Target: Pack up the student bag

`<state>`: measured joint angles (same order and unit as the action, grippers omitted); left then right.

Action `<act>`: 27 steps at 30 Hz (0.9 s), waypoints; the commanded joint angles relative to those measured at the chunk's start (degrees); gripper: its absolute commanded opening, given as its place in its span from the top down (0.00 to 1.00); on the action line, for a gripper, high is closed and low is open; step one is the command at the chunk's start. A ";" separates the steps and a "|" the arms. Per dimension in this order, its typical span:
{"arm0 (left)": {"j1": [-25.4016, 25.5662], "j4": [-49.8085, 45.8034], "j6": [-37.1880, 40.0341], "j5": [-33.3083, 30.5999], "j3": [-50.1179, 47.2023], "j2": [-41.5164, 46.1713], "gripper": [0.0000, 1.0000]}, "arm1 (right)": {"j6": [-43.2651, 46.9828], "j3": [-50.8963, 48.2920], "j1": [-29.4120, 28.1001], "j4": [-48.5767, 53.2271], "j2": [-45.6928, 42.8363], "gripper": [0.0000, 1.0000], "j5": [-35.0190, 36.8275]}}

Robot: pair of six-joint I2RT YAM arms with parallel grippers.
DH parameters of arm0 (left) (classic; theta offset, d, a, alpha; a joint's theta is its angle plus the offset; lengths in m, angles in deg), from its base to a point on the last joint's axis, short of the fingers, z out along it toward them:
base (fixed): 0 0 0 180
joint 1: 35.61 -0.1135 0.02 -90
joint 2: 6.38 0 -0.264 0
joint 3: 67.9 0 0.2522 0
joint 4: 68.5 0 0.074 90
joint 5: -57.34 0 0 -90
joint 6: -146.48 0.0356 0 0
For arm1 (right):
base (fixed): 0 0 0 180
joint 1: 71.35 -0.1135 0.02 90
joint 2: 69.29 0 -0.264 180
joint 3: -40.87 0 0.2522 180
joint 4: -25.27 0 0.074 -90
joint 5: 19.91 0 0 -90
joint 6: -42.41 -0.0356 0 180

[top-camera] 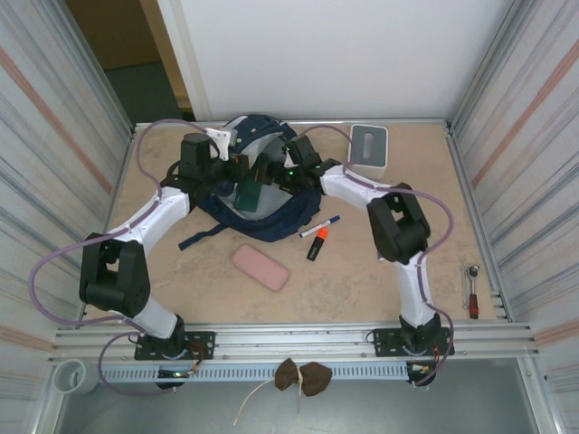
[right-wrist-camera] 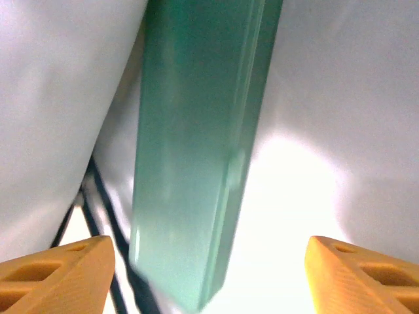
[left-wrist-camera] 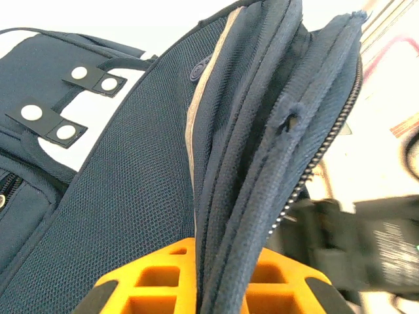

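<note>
Closest to the lens in the left wrist view, the orange fingers (left-wrist-camera: 157, 281) of the left gripper (left-wrist-camera: 216, 284) stand on either side of a fold of navy fabric, closed tight on the zippered rim of the student bag (left-wrist-camera: 131, 196) and holding that rim up. In the right wrist view the right gripper (right-wrist-camera: 208, 261) has its jaws spread wide, with a flat green item (right-wrist-camera: 196, 163) standing upright between them against the light lining; a gap shows on each side of it, so nothing is gripped. From above, the bag sits at 12 o'clock on the table (top-camera: 362, 289), near the far edge, with both arms reaching into its mouth and the green item upright inside it. A pink case (top-camera: 261, 268) lies at 6 o'clock from the bag, apart from it. At 4 o'clock from the bag lie a blue-capped pen (top-camera: 320, 226) and an orange highlighter (top-camera: 316, 245), just beside each other. A white-grey box (top-camera: 369, 145) sits at 2 o'clock, and a red-handled ratchet (top-camera: 471, 291) lies well apart at the table's 4 o'clock edge.
</note>
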<state>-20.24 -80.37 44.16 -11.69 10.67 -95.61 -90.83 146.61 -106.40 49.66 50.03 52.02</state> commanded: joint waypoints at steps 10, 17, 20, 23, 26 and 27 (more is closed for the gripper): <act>-0.09 3.50 -0.19 1.45 2.60 3.63 1.00 | 30.48 -21.73 -20.45 13.00 -21.85 0.08 20.35; -0.08 2.88 0.27 1.32 2.50 2.92 1.00 | 32.47 -22.51 -28.53 12.91 -16.18 0.04 23.94; 0.00 2.62 0.55 1.20 2.44 2.99 1.00 | 32.37 -22.89 -28.76 12.61 -14.21 0.04 22.95; 0.00 2.63 0.81 1.16 2.49 2.92 1.00 | 32.21 -23.17 -29.15 11.80 -12.49 0.05 20.84; 0.00 2.67 0.97 1.14 2.33 2.93 1.00 | 32.69 -22.99 -29.73 11.69 -11.09 0.06 20.90; 0.00 2.66 0.96 1.16 2.32 2.86 1.00 | 32.70 -22.98 -29.73 11.61 -10.73 0.07 20.78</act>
<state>-20.24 -80.77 44.62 -11.86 10.67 -95.61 -59.88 124.04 -135.60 61.34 37.88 73.07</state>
